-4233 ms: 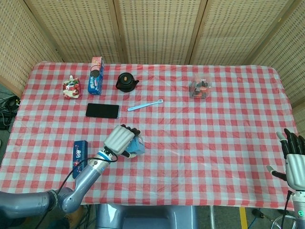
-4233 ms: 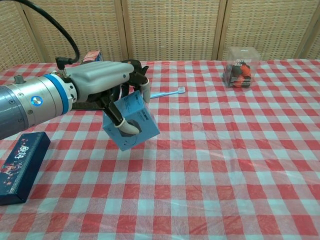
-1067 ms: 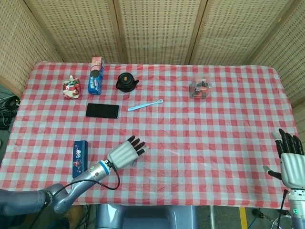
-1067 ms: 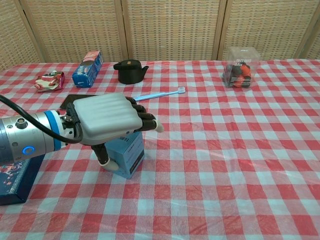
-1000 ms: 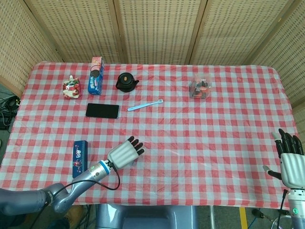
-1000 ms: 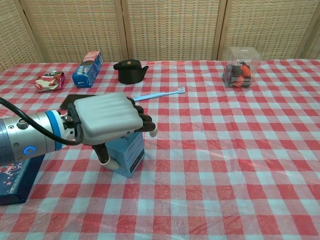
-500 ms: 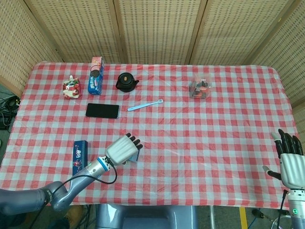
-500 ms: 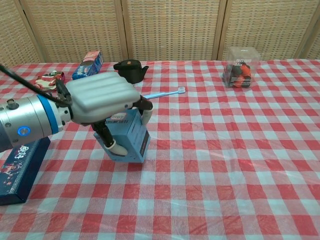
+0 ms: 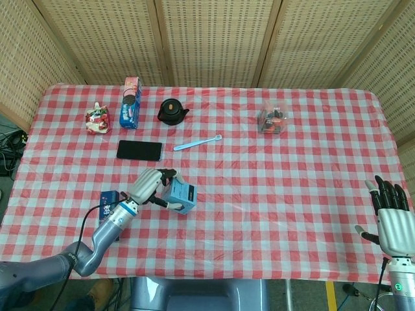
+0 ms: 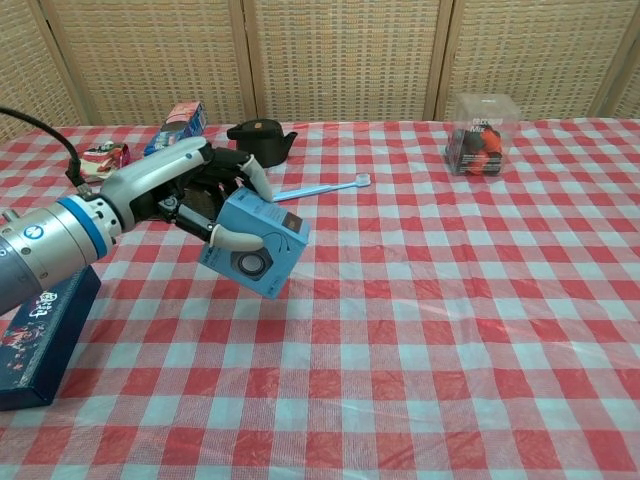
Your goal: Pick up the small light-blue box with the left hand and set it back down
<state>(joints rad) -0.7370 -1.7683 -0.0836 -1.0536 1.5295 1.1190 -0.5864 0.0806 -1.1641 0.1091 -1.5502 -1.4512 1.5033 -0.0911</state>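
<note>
My left hand (image 9: 148, 187) (image 10: 190, 192) grips the small light-blue box (image 9: 179, 196) (image 10: 255, 246) by its left side. The box is tilted and lifted off the red-checked table (image 9: 272, 188) in the chest view, over the front-left part of the cloth. A dark round mark shows on the box's near face. My right hand (image 9: 392, 223) hangs off the table's front right corner in the head view, fingers spread and holding nothing. The chest view does not show it.
A dark blue long box (image 9: 107, 208) (image 10: 42, 330) lies just left of my left hand. Behind are a black phone (image 9: 139, 150), a light-blue toothbrush (image 9: 197, 142) (image 10: 323, 187), a black teapot (image 9: 172, 111) (image 10: 258, 141), a blue snack pack (image 9: 130, 113), a red wrapper (image 9: 97, 119) and a clear box (image 9: 273, 120) (image 10: 478, 134).
A second ago the box was already held above the cloth under my left hand's flat palm. The hand has since turned and tilted it. The right hand barely shifted.
</note>
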